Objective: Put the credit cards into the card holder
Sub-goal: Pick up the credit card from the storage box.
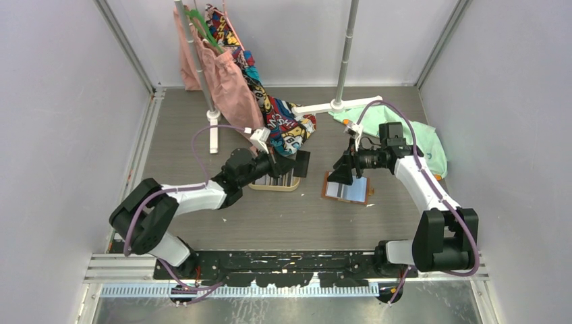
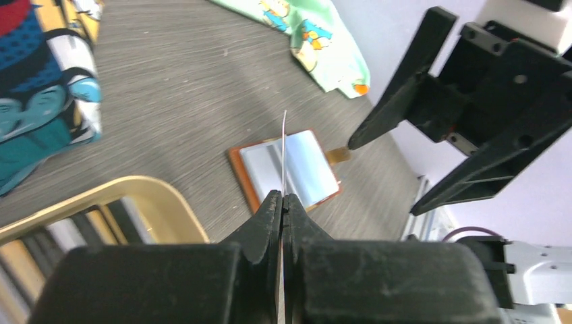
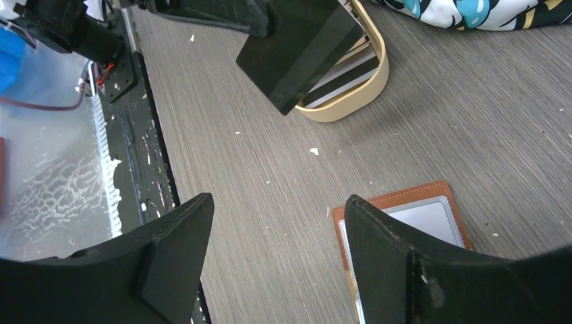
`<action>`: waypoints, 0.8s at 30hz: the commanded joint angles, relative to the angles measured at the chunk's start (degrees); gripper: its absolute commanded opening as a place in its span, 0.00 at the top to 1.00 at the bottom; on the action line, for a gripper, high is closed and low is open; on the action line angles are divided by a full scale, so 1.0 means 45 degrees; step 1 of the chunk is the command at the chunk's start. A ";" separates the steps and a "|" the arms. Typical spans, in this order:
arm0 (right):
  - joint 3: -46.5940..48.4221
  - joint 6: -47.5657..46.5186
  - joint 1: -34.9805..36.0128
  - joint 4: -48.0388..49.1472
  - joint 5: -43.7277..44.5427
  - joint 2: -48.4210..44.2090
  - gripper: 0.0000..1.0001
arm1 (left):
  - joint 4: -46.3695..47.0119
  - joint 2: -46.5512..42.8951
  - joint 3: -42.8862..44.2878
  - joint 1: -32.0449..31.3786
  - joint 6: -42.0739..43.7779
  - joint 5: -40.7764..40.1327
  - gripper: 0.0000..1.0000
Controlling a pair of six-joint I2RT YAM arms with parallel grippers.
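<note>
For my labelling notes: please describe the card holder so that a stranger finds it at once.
On the grey table, look right of the oval tray, under the right tool. The card holder lies flat: the only brown-edged rectangle with a pale grey face and a tab.

We are seeing the holder (image 1: 347, 189) lying right of the tray (image 1: 273, 189), cards (image 3: 340, 75) lying in it, cloth (image 1: 287, 125) behind it.
</note>
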 commanded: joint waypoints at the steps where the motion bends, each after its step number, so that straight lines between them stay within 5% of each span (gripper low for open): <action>1: 0.0064 0.1746 0.0024 0.1296 -0.0465 0.0056 0.23 | 0.3413 0.0708 0.0135 -0.0109 -0.1414 0.1114 1.00; 15: -0.0870 0.6782 0.0122 0.5547 -0.1039 0.0392 0.24 | 0.6407 0.2169 0.0330 -0.0513 -0.3083 0.2035 1.00; 24: -0.1016 0.9118 0.0271 0.7366 -0.2201 0.0426 0.44 | 0.7762 0.2846 0.0414 -0.0581 -0.3803 0.2632 1.00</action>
